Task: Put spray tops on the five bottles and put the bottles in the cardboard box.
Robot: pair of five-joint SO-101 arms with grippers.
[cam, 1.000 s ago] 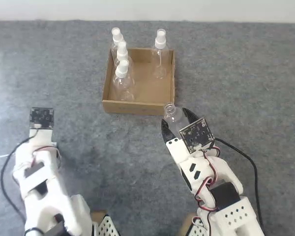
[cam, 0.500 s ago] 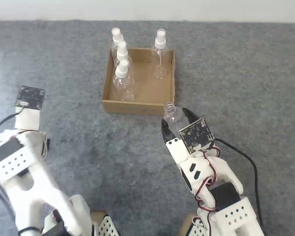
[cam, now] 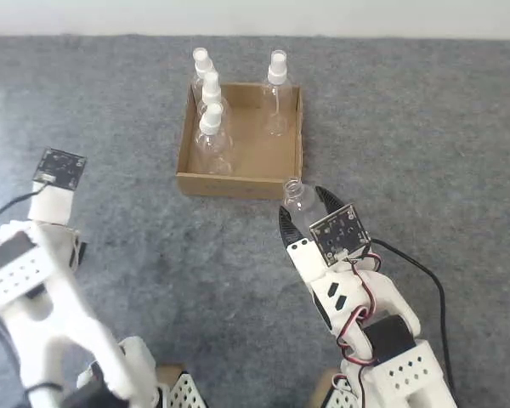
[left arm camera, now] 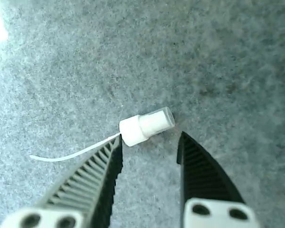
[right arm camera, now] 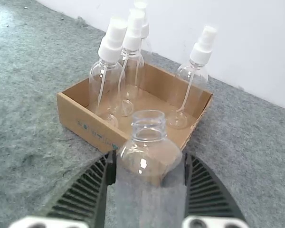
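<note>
Your right claw (cam: pixel 302 202) is clamped on the uncapped bottle (cam: pixel 296 194), which stands upright just below the front wall of the cardboard box (cam: pixel 238 184) at the centre of the high view; four capped bottles (cam: pixel 211 127) stand inside the box. Your left claw (left arm camera: pixel 150 140) hangs at the left edge of the high view with its jaws apart, over the spray top (left arm camera: pixel 146 126); that top lies on its side on the grey carpet (cam: pixel 425 127), just beyond the tips, with its thin dip tube (left arm camera: pixel 71 153) trailing off past one jaw.

The step in hand looks like picking up this last top. Come straight down so the jaws pass either side of the white collar; close on the collar, not on the tube, which would likely bend or slip. Lift so the tube hangs free; you will need it pointing down to thread the open neck. Hold the bottle steady meanwhile.

As for writing, the box's front wall (right arm camera: pixel 85 121) carries faint print, too small to read; the bottles show no labels.
</note>
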